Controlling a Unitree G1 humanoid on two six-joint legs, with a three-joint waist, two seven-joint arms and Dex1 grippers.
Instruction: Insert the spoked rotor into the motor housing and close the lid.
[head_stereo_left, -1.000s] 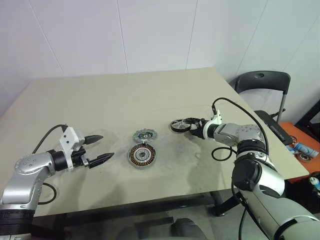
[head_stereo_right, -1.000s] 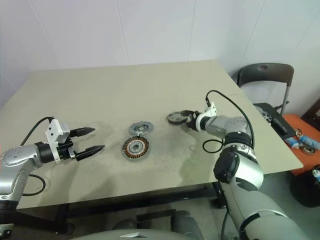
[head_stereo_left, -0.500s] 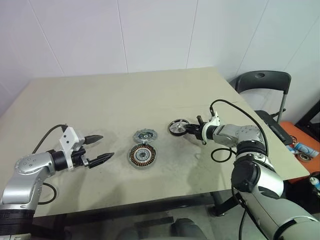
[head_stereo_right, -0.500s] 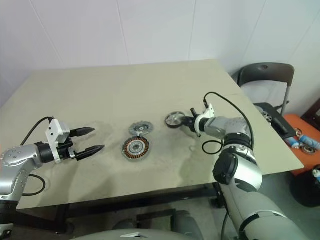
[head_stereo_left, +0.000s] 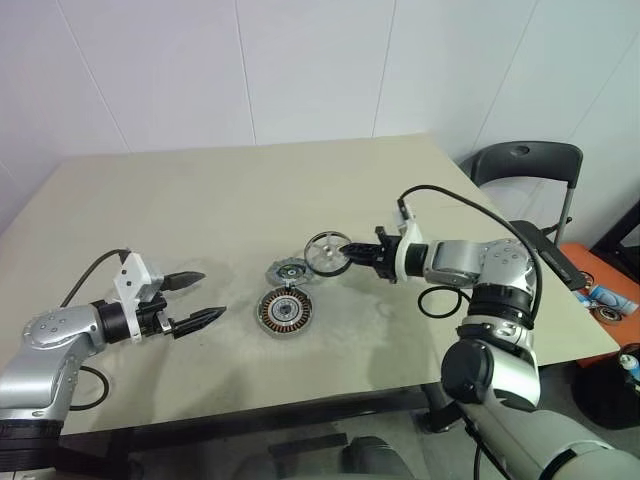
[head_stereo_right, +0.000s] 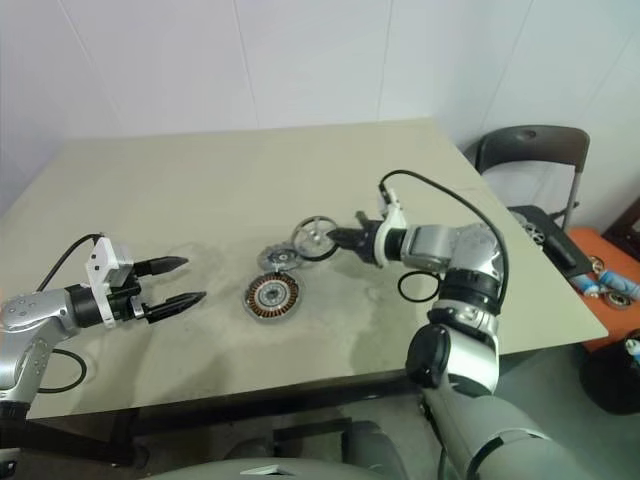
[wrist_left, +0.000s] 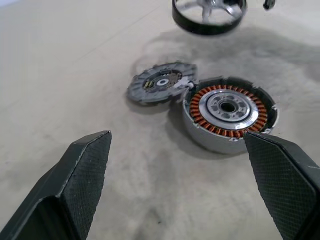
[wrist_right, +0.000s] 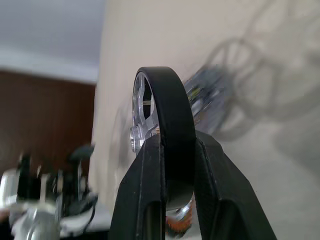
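- The right gripper (head_stereo_left: 352, 254), which a second ago reached for the spoked rotor (head_stereo_left: 327, 252) lying flat at the table's right side, has now clamped its two black fingers on the rotor's black rim and lifted it clear of the table (head_stereo_left: 200, 190).
- The rotor has been carried leftward and tilted somewhat; it now hangs in the air just above and beside the lid (head_stereo_left: 288, 271).
- Judged from this, the pick-up is done and the insertion comes next: the rotor must be laid level again and lowered onto the motor housing (head_stereo_left: 286, 311).
- The housing sits open, copper windings showing, touching the lid's near edge and slightly nearer the robot than the held rotor.
- The left gripper (head_stereo_left: 196, 297) hovers to the housing's left, fingers spread wide apart, holding nothing.
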